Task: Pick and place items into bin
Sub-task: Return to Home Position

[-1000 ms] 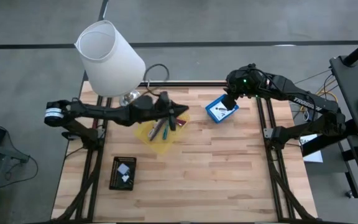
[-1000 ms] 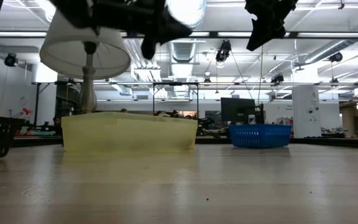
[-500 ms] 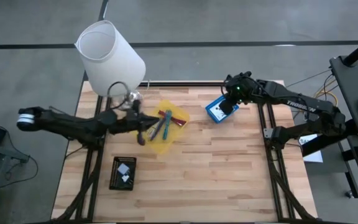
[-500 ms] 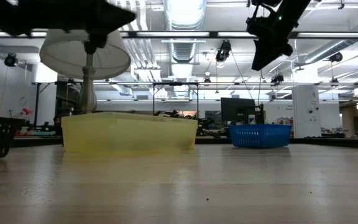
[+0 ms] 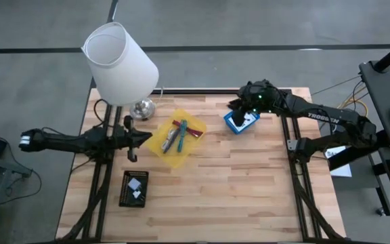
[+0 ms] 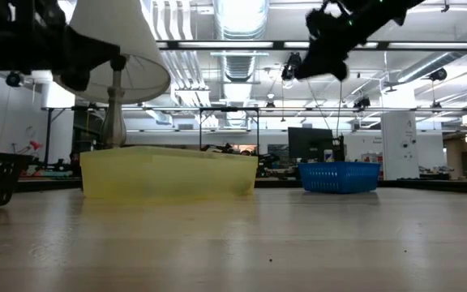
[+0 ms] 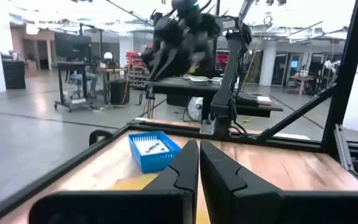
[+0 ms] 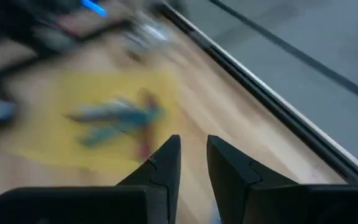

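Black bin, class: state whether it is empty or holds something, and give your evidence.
Holds something: in the high view, pale pieces lie inside the black bin.

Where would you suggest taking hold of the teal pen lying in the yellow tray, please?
Probably mid-barrel on the teal pen, straight down from above, closing across its narrow width. It lies flat in the yellow tray, whose walls block a side approach; a reddish stick and a grey piece lie close by, so open only slightly.
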{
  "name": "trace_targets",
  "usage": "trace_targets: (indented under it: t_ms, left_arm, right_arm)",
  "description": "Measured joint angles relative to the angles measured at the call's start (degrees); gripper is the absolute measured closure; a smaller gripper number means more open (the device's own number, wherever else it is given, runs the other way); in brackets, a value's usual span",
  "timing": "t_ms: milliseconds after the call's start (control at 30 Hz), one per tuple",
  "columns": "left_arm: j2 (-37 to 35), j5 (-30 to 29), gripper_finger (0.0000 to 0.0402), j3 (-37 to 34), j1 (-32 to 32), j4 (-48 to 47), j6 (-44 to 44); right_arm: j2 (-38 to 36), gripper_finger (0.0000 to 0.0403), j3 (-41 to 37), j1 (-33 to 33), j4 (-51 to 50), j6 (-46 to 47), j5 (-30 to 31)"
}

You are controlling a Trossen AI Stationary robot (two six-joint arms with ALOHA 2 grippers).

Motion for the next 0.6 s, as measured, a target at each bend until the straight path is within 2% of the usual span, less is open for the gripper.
trace_targets:
  t_ms: [100, 167, 367, 500, 600]
  left_arm:
    - [-5.63, -0.74, 0.0401, -2.66, 0.01, -2.78, -0.79]
    - [-9.00, -1.73, 0.0401, -3.95, 0.01, -3.45, -0.70]
    - [-17.38, -3.20, 0.0401, -3.95, 0.03, -11.85, -0.82]
    - [-16.68, -3.19, 0.0401, -3.93, 0.05, -12.71, -0.86]
    - [-15.43, -3.05, 0.0401, -3.92, 0.05, -12.72, -1.17]
  right_arm:
    - [-0.04, 0.0335, -2.85, 1.18, 14.84, 1.10, -7.94]
    - [0.02, 0.0335, -5.77, 2.50, 25.31, 2.32, -10.48]
    - [0.09, 0.0335, -16.32, 7.93, 51.78, 4.80, -9.51]
    - [-1.07, 0.0335, -21.29, 12.82, 54.93, 1.74, -6.81]
    - [-6.17, 0.0335, -24.30, 15.43, 52.16, 1.93, -5.40]
